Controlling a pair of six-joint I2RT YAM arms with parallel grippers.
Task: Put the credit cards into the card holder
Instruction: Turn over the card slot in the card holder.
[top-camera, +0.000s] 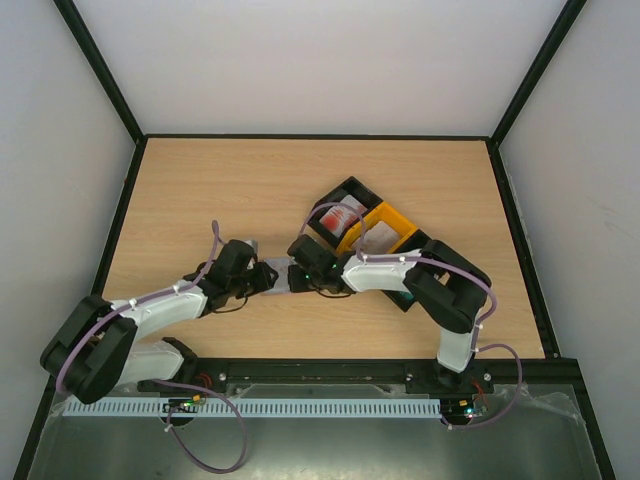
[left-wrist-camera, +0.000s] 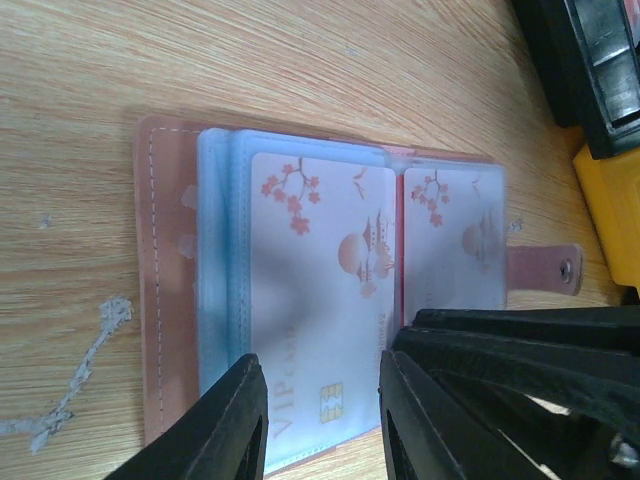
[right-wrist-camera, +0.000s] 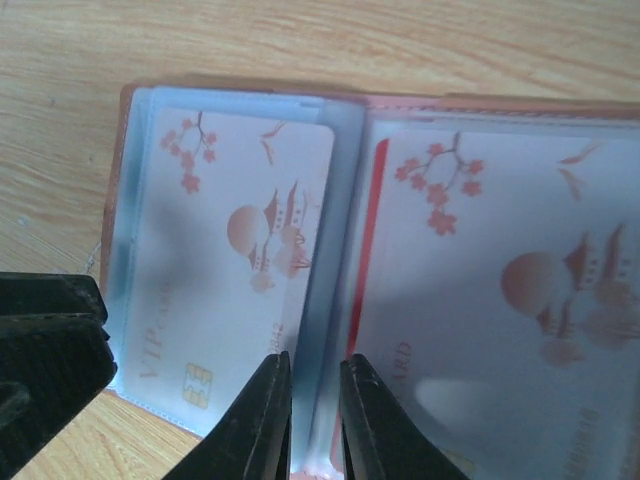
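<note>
The card holder (left-wrist-camera: 165, 280) lies open on the wooden table, reddish-brown outside with blue clear pockets. A white credit card with red blossom marks (left-wrist-camera: 320, 260) sits in its left pocket and a second one (left-wrist-camera: 450, 240) in the right pocket. My left gripper (left-wrist-camera: 318, 365) stands open above the left card's lower edge, with nothing between its fingers. My right gripper (right-wrist-camera: 315, 360) has its jaws a little apart over the blue centre fold, between the left card (right-wrist-camera: 230, 250) and the right card (right-wrist-camera: 500, 300). From above, both grippers meet over the holder (top-camera: 268, 272).
A black tray (top-camera: 345, 188) and a yellow tray (top-camera: 400, 215) stand just behind the right arm, with white, red-marked cards inside. The holder's snap strap (left-wrist-camera: 545, 270) points toward the trays. The left gripper's finger (right-wrist-camera: 50, 340) is close to the right gripper.
</note>
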